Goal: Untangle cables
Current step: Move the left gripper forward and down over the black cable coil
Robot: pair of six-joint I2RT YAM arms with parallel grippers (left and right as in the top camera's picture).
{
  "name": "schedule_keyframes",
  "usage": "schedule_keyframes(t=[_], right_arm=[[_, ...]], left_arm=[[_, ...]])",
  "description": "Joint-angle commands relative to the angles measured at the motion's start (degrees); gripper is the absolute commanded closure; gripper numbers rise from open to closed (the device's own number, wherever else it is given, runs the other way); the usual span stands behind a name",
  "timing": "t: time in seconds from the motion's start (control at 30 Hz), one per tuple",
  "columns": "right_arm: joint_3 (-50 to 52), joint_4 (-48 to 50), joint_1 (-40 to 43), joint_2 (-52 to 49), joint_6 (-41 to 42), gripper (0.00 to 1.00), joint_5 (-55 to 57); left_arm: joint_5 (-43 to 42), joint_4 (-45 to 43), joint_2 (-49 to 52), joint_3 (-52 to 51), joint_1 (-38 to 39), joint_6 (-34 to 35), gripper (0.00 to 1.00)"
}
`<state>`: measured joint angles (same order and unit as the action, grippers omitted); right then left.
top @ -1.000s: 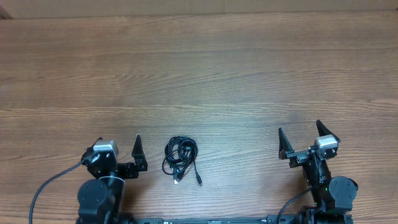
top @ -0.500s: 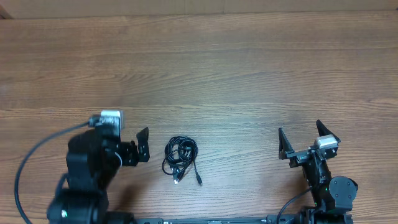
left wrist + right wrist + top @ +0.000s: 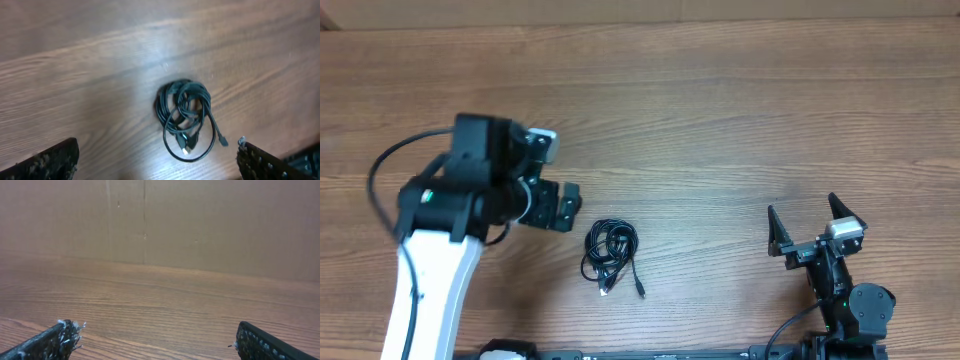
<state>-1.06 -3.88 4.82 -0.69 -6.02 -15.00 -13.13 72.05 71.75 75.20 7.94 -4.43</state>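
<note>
The cables [image 3: 610,249] lie as one small coiled black bundle on the wooden table [image 3: 720,130], near the front, left of centre. Two plug ends trail out toward the front edge. My left gripper [image 3: 560,206] is open and empty, raised just left of and behind the bundle. In the left wrist view the cables [image 3: 183,107] lie between and ahead of the open left fingers [image 3: 157,151], untouched. My right gripper [image 3: 803,217] is open and empty at the front right, far from the cables. The right wrist view shows its open fingers [image 3: 155,330] over bare table.
A brown cardboard wall [image 3: 200,225] stands along the table's far edge. The left arm's white link and black wire [image 3: 425,270] reach in from the front left corner. The right arm's base [image 3: 850,305] sits at the front right.
My left arm has lifted from its place at the front edge and swung up and to the right, toward the cable bundle. The cables and right arm have not moved.
</note>
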Motion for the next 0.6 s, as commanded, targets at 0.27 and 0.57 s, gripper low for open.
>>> schedule_keyframes(t=[0.27, 0.57], right_arm=[[0.6, 0.3, -0.4, 0.5, 0.0, 0.00, 0.1], [0.6, 0.3, -0.4, 0.5, 0.0, 0.00, 0.1]], left_arm=[[1.7, 2.0, 16.0, 1.4, 3.4, -2.7, 0.00], [4.1, 0.3, 23.8, 0.6, 5.0, 1.3, 0.00]])
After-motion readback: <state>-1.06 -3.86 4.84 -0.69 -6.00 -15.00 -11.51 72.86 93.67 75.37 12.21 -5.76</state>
